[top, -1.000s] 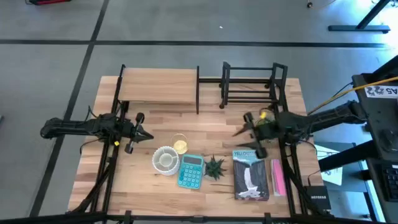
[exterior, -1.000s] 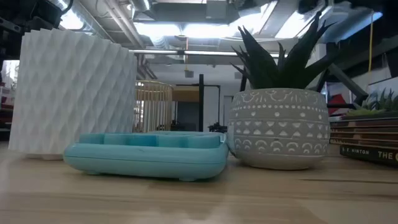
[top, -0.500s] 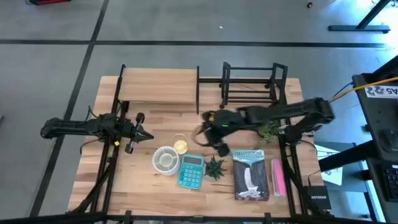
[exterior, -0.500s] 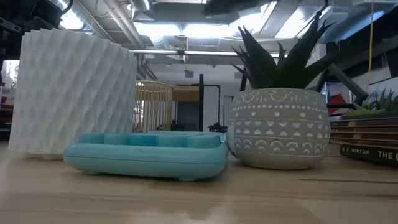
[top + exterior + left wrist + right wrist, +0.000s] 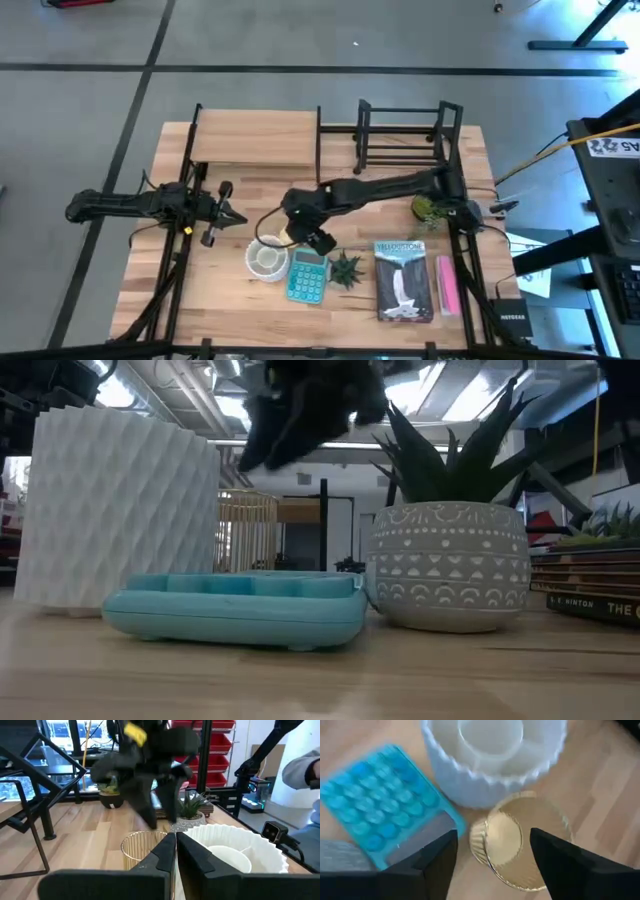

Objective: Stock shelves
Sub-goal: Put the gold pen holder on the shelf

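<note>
Both shelves bare, stocking not begun. Right gripper (image 5: 490,851), jaws spread, above gold wire cup (image 5: 520,840). Left gripper (image 5: 176,851) closed, waiting left.

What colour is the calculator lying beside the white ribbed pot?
Teal; the calculator shows best in the right wrist view.

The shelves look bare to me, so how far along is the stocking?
Nothing is stocked yet: the wooden shelf and black rack hold nothing. The right claw hangs open over the gold wire cup, first pick apparently. The white pot, calculator and plant wait.
</note>
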Tool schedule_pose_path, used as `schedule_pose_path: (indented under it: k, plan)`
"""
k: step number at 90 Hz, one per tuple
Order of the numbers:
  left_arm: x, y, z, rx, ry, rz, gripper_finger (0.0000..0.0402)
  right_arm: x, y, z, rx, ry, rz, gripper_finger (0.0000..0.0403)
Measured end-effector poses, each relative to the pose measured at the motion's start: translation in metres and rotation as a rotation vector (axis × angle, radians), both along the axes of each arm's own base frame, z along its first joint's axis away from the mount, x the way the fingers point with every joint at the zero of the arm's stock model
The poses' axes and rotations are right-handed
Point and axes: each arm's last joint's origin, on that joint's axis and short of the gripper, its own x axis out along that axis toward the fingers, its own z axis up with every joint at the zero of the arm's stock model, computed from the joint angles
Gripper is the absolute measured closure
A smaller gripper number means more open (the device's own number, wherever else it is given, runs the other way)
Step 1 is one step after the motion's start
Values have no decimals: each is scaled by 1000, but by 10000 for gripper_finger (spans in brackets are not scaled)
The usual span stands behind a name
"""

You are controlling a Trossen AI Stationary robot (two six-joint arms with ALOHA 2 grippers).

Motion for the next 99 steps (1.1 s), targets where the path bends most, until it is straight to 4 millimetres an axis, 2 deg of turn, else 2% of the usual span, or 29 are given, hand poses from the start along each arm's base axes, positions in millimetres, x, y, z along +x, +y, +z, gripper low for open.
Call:
schedule_pose_path:
  k: [25, 38, 52, 63, 73, 86, 96, 99]
  plan:
    - [0, 0, 0, 0, 0, 0, 402, 6, -2, -23, -78, 43, -41, 241]
    - [0, 0, 0, 0, 1, 0, 402, 8, -2, -23, -78, 33, -42, 294]
    - [0, 0, 0, 0, 0, 0, 401, 8, -2, -23, -88, 24, -49, 381]
    - [0, 0, 0, 0, 0, 1, 401, 9, -4, -18, -143, 15, -102, 394]
    - [0, 0, 0, 0, 0, 0, 401, 10, -5, 6, -175, 15, -130, 401]
    - [0, 0, 0, 0, 1, 0, 401, 9, -7, 61, -188, -49, -143, 402]
    - [0, 0, 0, 0, 0, 0, 401, 2, -17, 109, -178, -119, -165, 402]
    - [0, 0, 0, 0, 0, 0, 401, -1, -23, 118, -177, -148, -178, 402]
